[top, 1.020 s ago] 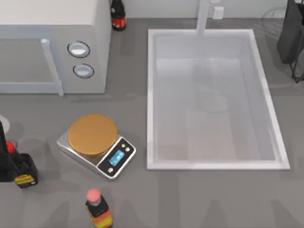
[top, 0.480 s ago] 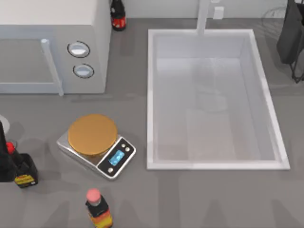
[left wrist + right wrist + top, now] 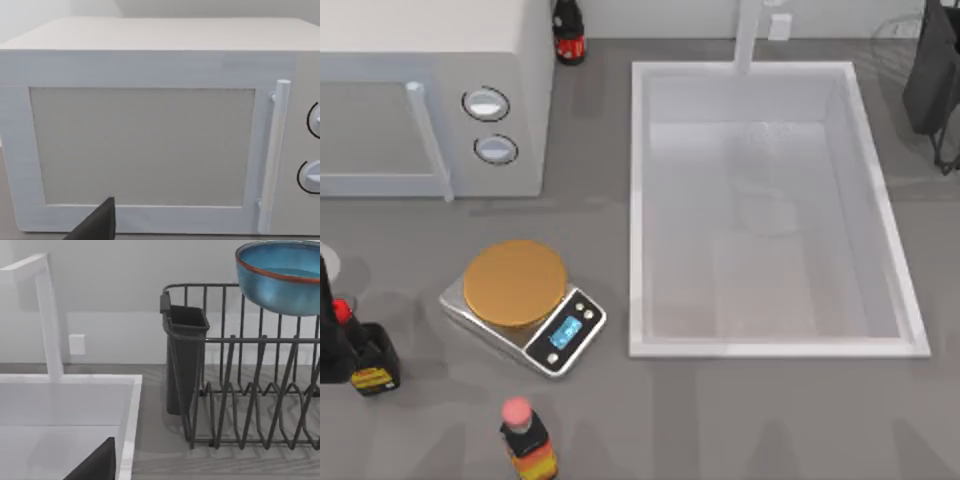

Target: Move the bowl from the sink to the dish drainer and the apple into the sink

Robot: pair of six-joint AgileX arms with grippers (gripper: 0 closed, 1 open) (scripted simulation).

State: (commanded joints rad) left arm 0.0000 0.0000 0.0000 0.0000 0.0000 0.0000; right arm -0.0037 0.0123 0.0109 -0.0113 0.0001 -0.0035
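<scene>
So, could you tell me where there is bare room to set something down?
The sink basin is bare. Open table lies below the sink. It is crowded at the left, around the scale, pink-capped bottle and microwave.

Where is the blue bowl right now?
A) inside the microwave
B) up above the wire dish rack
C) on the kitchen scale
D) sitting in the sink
B: in the right wrist view the blue bowl is up at the top edge of the wire dish rack, next to its dark cup, and not down in the white sink.
</scene>
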